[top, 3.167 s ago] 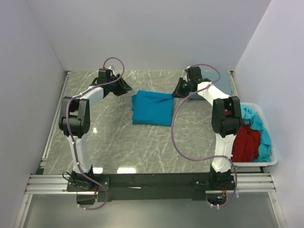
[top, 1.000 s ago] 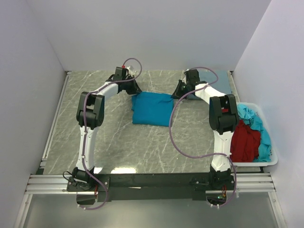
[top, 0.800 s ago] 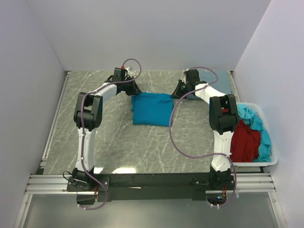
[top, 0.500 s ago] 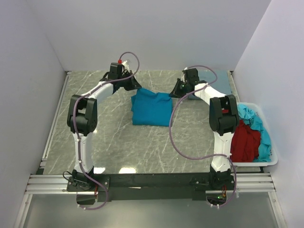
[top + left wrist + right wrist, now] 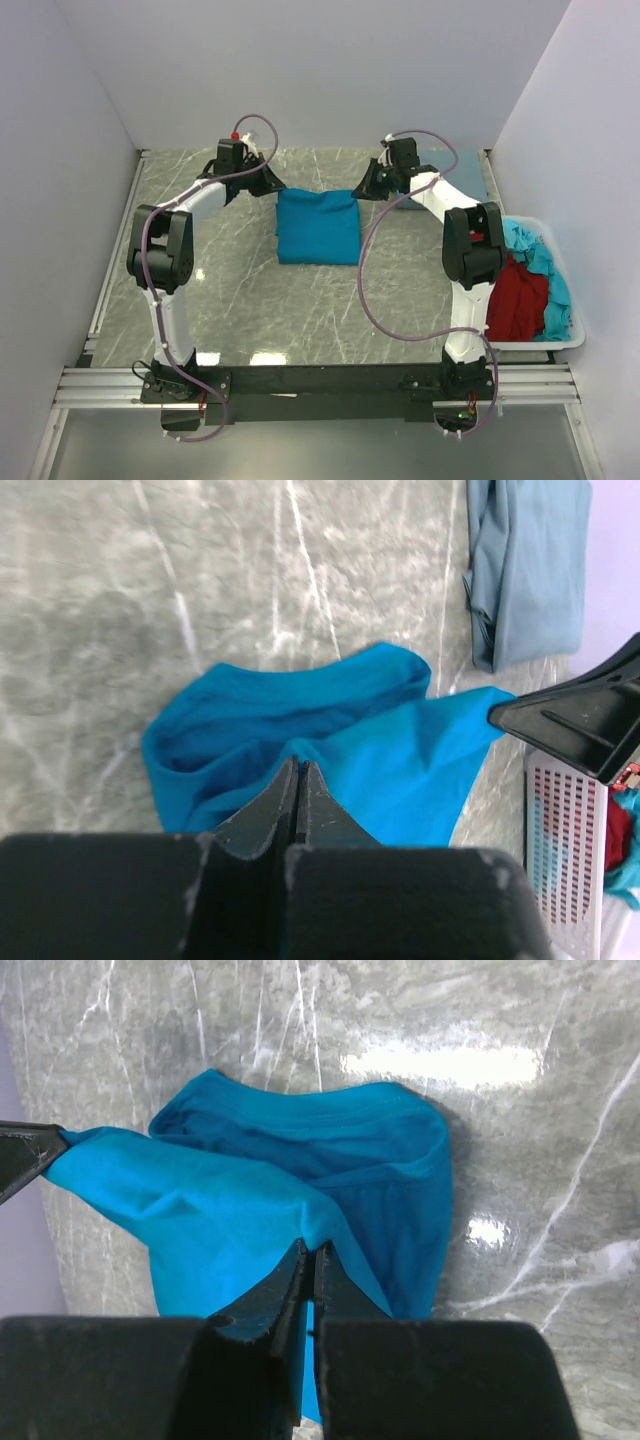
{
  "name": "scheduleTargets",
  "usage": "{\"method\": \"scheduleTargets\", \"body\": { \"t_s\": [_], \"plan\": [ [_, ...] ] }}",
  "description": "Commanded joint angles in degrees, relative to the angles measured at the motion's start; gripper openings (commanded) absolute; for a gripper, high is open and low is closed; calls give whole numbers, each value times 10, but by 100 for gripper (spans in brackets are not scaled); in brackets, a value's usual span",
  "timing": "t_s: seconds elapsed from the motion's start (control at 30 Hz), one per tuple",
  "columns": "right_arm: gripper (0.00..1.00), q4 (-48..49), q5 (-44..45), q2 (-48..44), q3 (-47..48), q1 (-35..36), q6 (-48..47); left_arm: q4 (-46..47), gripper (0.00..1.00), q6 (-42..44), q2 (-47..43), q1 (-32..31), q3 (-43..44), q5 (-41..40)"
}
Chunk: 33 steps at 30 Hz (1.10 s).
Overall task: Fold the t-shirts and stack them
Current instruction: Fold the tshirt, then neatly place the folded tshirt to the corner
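Worktop (image 5: 250,290): grey marbled slab with pale veins, white walls on three sides.
White bin (image 5: 565,340): plastic, at 3 o'clock off the worktop's right edge, beside the right arm; its perforated side shows in the left wrist view.
Teal-blue t-shirt (image 5: 318,228): partly folded into a rough rectangle, lying at 12 o'clock from the worktop's middle, between the two claws. Its upper layer (image 5: 400,770) is raised off the lower one and stretched between them; the lower layer lies flat with a curved hem (image 5: 300,1130) toward the far side.
Dark red t-shirt (image 5: 518,300): crumpled in the bin, nearer the arm.
Light turquoise t-shirt (image 5: 545,262): crumpled in the bin, at 12 o'clock from the red one and running down its outer side.
Grey-blue t-shirt (image 5: 470,175): folded flat at 1 o'clock on the worktop, just behind the right arm, apart from the teal one (image 5: 530,570).
Left claw (image 5: 280,188): at the teal shirt's far-left corner, at 10 o'clock from the shirt's middle; fingers pressed together on the raised layer (image 5: 298,765).
Right claw (image 5: 358,190): at the far-right corner, at 2 o'clock; fingers pinched together on the same layer (image 5: 308,1250).
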Motion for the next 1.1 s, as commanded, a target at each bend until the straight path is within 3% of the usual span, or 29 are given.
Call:
{"method": "scheduleTargets", "body": {
  "t_s": [0.0,0.17,0.2,0.27,0.3,0.33,0.37,0.4,0.47,0.7,0.87,1.07],
  "plan": [
    [0,0,-4,23,52,3,-6,29,0,-10,1,10,16,-11],
    [9,-34,13,100,144,3,-41,20,0,-13,36,21,48,-27],
    [11,-60,25,110,160,3,-46,9,7,-9,46,21,60,-26],
    [22,-68,34,126,182,2,-54,-15,30,4,75,21,98,-21],
    [38,-73,38,129,188,3,-55,-21,49,6,88,21,108,-20],
    [79,-77,41,129,193,2,-60,-23,60,11,91,21,114,-21],
    [86,-82,46,130,208,2,-63,-33,69,13,92,21,127,-22],
    [87,-91,47,129,216,3,-68,-28,90,14,83,21,125,-19],
    [88,-102,62,118,231,3,-82,-3,98,6,62,21,104,-20],
    [90,-64,43,24,119,5,-93,4,100,2,-41,21,27,-26],
    [91,-55,60,-20,24,21,-117,18,99,-13,-120,21,-88,-26],
    [90,-86,106,4,22,41,-141,43,99,-26,-284,21,-231,-68]
  ]
}}
